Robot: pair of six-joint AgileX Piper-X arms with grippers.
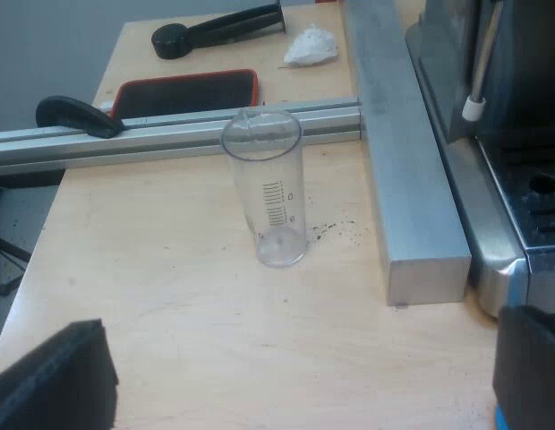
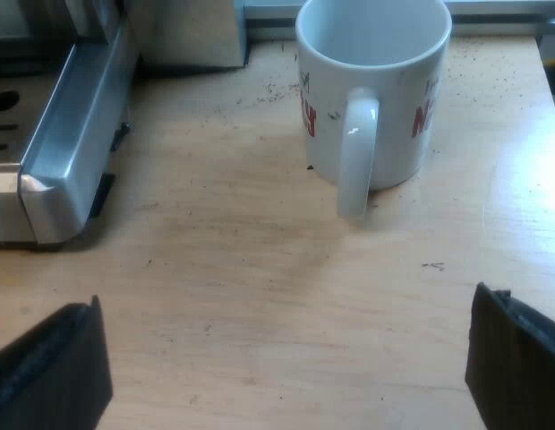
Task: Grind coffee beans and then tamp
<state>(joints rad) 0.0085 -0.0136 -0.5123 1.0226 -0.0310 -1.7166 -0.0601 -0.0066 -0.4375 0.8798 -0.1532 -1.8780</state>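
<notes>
A clear measuring glass [image 1: 265,195] stands upright and empty on the wooden table, ahead of my left gripper [image 1: 295,381]. That gripper is open, its black fingers [image 1: 54,376] wide apart and holding nothing. The espresso machine's metal base and drip tray [image 1: 519,210] sit beside the glass, past a metal bar. A white mug [image 2: 371,90] with red lettering stands upright and empty, handle toward my right gripper [image 2: 282,372]. The right gripper is open above bare table, short of the mug. The machine's steel corner [image 2: 67,157] lies near it.
An aluminium rail [image 1: 170,134] runs behind the glass and a thick metal bar [image 1: 407,152] lies along the machine. Beyond the rail are a red-edged black tray [image 1: 183,92], a black-handled tool [image 1: 215,31] and a crumpled white tissue [image 1: 311,45]. Coffee grounds speckle the table.
</notes>
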